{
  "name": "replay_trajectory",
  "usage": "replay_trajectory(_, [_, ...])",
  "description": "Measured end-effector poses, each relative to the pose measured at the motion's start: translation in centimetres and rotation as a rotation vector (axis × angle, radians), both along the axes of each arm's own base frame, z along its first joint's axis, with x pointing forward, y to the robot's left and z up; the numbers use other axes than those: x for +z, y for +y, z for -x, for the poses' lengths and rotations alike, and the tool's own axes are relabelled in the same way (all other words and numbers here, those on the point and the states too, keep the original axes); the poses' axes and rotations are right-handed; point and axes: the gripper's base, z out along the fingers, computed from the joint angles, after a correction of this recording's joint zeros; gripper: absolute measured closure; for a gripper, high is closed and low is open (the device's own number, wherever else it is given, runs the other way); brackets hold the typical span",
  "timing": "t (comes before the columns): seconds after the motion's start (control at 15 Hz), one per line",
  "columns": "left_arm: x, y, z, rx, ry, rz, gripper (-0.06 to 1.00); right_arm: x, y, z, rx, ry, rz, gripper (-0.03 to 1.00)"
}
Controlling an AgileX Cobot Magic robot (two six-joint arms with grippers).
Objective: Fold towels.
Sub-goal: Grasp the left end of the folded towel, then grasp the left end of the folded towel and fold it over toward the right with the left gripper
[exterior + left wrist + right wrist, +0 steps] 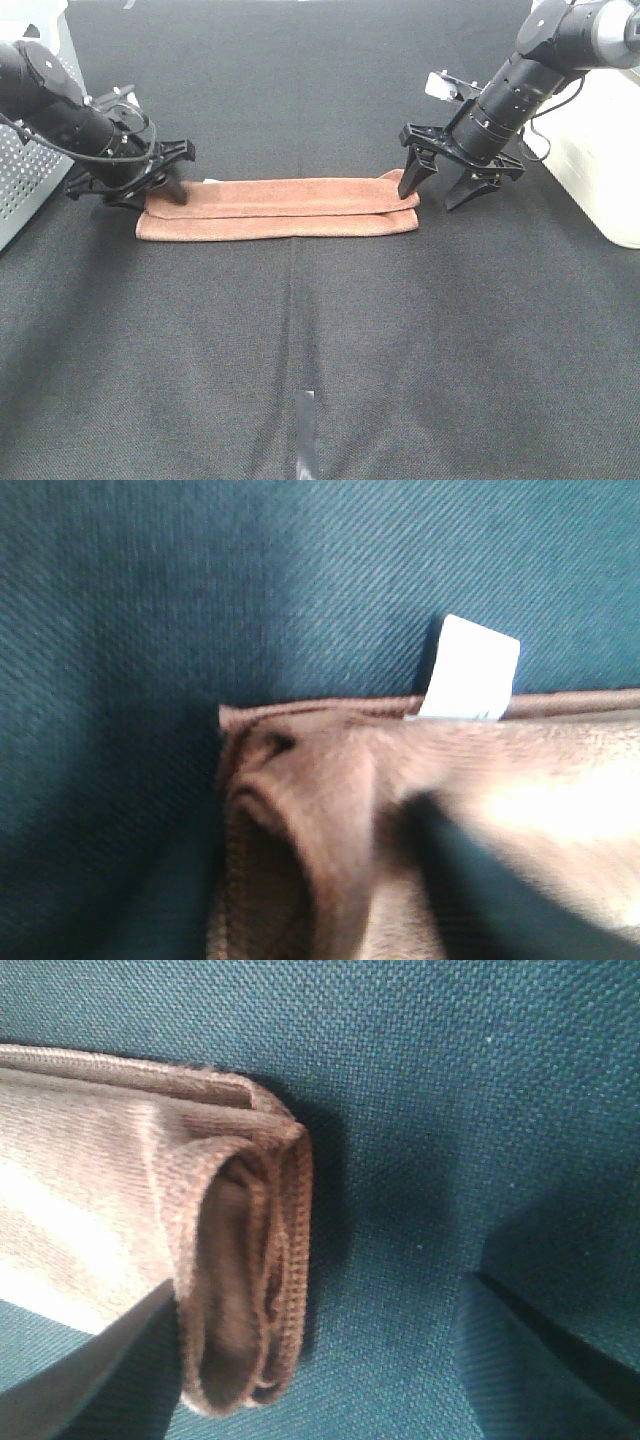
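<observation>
The rust-brown towel (280, 208) lies on the black table, folded lengthwise into a long narrow strip. Its white tag (468, 668) sticks out at the far edge near the left end. My left gripper (152, 195) is open at the towel's left end, and one finger (490, 900) rests on the cloth (330, 810). My right gripper (437, 190) is open at the right end and holds nothing. In the right wrist view the layered, hemmed end (250, 1260) lies between its two fingers, close to one finger (80, 1390).
A white perforated basket (25, 190) stands at the left edge behind my left arm. A white box (600, 160) stands at the right edge. A grey tape strip (307, 430) marks the table's front middle.
</observation>
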Motion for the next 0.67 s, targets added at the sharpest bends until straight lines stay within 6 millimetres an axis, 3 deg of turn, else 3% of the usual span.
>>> replay_trajectory(0.13, [0.0, -0.1, 0.1, -0.003, 0.007, 0.004, 0.88, 0.0, 0.0, 0.0, 0.001, 0.0, 0.002, 0.28])
replay_trajectory(0.4, [0.7, 0.1, 0.4, -0.062, 0.005, -0.053, 0.88, 0.0, 0.0, 0.0, 0.001, 0.0, 0.002, 0.28])
replay_trajectory(0.67, [5.5, 1.0, 0.8, -0.125, -0.077, -0.201, 0.88, 0.0, 0.0, 0.0, 0.001, 0.0, 0.002, 0.28])
